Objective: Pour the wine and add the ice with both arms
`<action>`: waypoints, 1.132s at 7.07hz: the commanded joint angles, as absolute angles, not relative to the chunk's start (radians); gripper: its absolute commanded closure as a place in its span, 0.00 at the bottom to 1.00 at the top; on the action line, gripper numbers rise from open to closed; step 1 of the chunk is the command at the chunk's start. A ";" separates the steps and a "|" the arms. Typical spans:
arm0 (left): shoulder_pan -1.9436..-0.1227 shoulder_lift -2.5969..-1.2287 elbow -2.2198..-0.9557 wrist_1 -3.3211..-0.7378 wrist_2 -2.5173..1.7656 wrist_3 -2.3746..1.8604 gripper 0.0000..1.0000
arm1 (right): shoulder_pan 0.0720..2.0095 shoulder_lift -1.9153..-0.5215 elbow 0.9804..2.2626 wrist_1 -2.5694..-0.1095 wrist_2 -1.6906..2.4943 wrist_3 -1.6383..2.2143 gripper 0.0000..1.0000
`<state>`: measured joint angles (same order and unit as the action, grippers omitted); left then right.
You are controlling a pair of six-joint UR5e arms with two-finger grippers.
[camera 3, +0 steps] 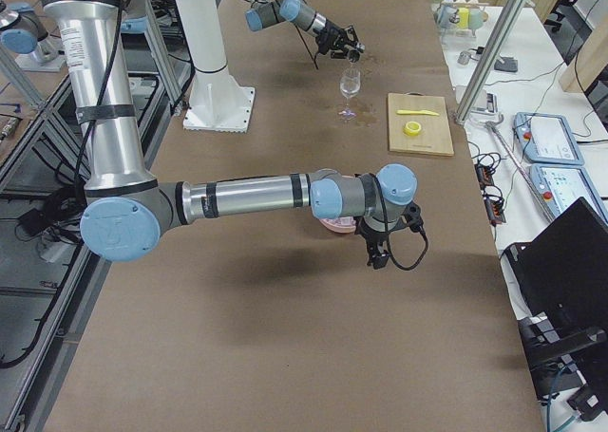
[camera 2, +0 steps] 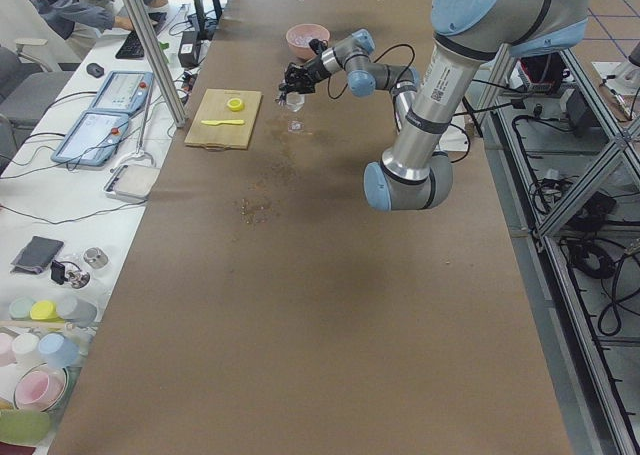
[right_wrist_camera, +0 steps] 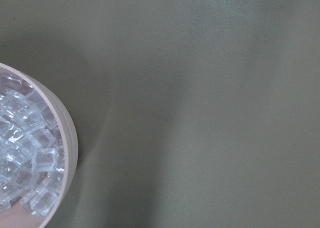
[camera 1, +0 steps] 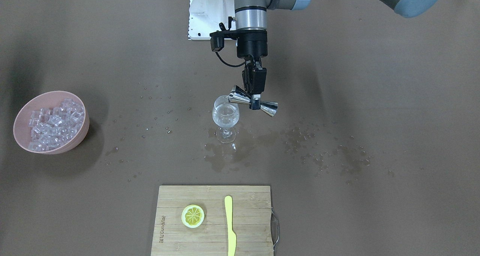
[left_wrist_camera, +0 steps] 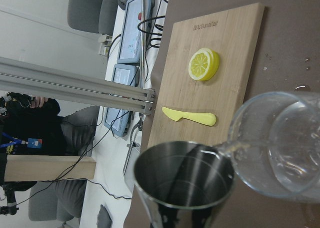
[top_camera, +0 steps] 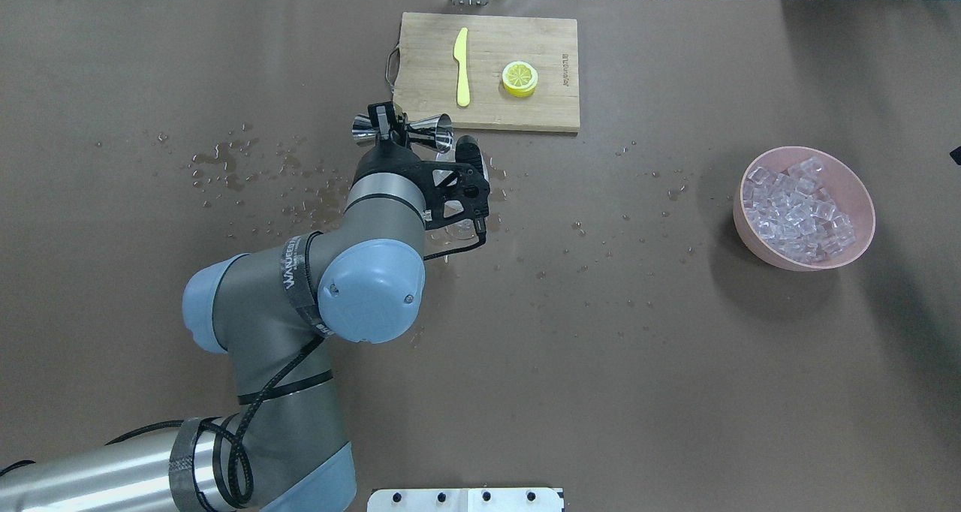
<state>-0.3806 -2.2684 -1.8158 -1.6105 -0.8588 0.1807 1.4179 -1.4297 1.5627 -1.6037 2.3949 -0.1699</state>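
Steel: one jigger (camera 1: 270,109) clamped in left jaws over one glass (camera 1: 225,116); right jaws empty, whether open or shut unclear.

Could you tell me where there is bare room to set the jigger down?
Driest bare room lies between the cutting board and the ice bowl. It is crowded around the wine glass, where the left gripper holds the jigger among puddles.

- A long table (camera 2: 300,305) covered in brown paper is seen, evenly lit from above.
- A white desk (camera 2: 35,195) is set along one long side of the table.
- An aluminium post (camera 2: 150,50) is stood between the table and that desk.
- Grey office chairs (left_wrist_camera: 95,10) are placed beyond the desk.
- An open metal framework (camera 2: 585,175) is run along the table's opposite side.
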 commanded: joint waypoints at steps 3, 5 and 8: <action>-0.380 -2.312 -1.818 -1.479 -0.856 0.307 1.00 | 1.408 -1.413 1.572 -1.603 2.395 -0.170 0.00; -0.380 -2.333 -1.816 -1.428 -0.857 0.340 1.00 | 1.393 -1.411 1.568 -1.603 2.395 -0.170 0.00; -0.396 -2.323 -1.819 -1.542 -0.861 0.286 1.00 | 1.388 -1.396 1.577 -1.603 2.396 -0.170 0.00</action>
<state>-0.3852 -2.3294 -1.8186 -1.4707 -0.8598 0.3175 1.3892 -1.4057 1.5739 -1.6030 2.3952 -0.1703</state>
